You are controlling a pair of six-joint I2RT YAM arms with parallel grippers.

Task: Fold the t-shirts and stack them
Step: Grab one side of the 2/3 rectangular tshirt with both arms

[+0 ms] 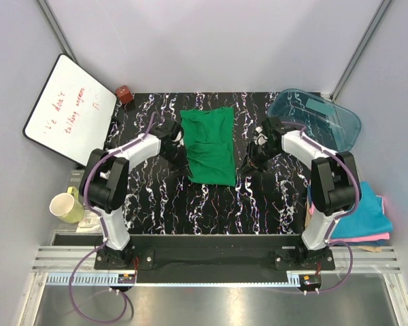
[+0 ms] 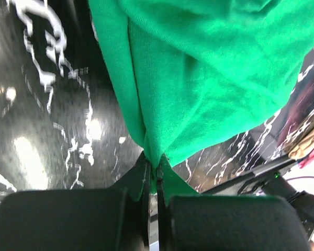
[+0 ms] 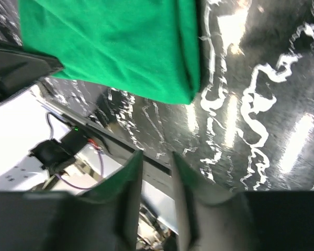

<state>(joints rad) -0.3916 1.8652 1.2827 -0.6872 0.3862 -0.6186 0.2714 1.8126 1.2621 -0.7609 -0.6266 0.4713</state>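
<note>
Well, starting at the far left, one whiteboard [image 1: 68, 109] leans outside the work area and one pale mug [image 1: 66, 206] sits beside the left arm's base, both apart from the job.

Next comes the left gripper [image 2: 154, 175]. Its jaws are pinched together on the left edge of the green t-shirt [image 1: 209, 146], with a thin fin of cloth caught between them. I judge it has taken that hem so the side can be lifted and carried across for a fold. The shirt lies mid-table on the black marbled table [image 1: 190, 204], already narrowed into a long strip but not yet square.

To the right of the shirt, the right gripper [image 3: 156, 170] hangs low over bare tabletop, with its fingers a little apart and nothing between them. It sits just off the shirt's right edge, probably waiting to take the matching side.

Further right lies one clear teal tub [image 1: 319, 115], then the pile of folded t-shirts [image 1: 359, 217] off the table's right edge, in teal-blue, pink and tan.

That makes four shirts by my count: three stacked and one in hand.
</note>
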